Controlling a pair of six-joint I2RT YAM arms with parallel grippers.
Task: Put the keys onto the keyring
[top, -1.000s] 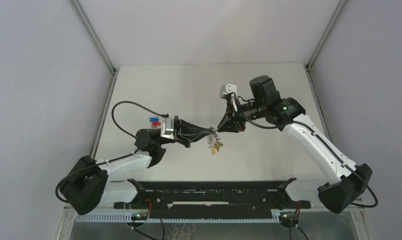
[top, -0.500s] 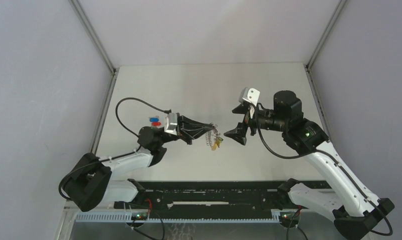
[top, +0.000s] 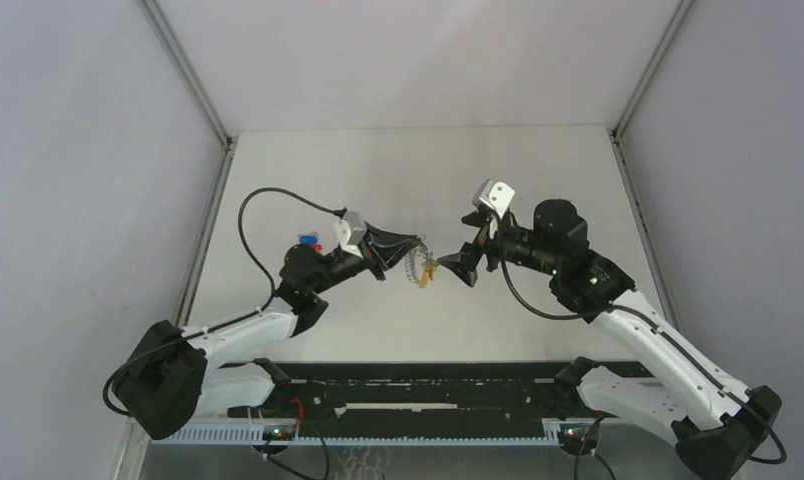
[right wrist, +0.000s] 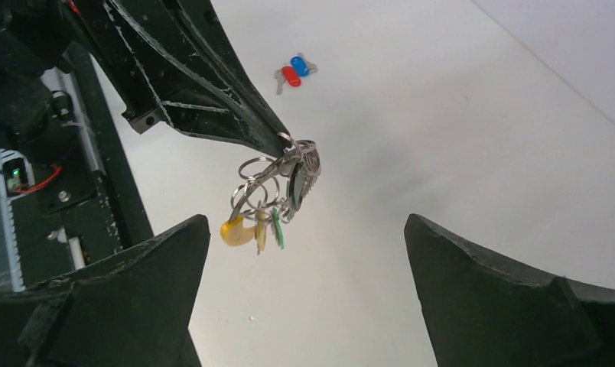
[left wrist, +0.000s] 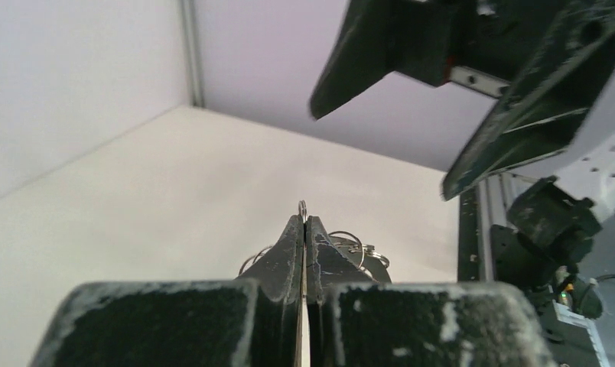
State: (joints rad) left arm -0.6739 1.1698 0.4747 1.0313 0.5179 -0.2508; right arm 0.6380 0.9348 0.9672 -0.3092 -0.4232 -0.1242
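left fingers (left wrist: 289, 256) pinching keyring (right wrist: 278, 191), right fingers (right wrist: 136, 294) spread wide, touching nothing

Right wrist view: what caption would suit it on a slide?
Left tool dangles the keyring in front of the open right tool.

1. I can read no text, label, brand, number or sign in any of my views.
2. The small green tag (right wrist: 277, 227) hanging on the keyring (right wrist: 310, 170) is too small for me to tell whether it carries any print.
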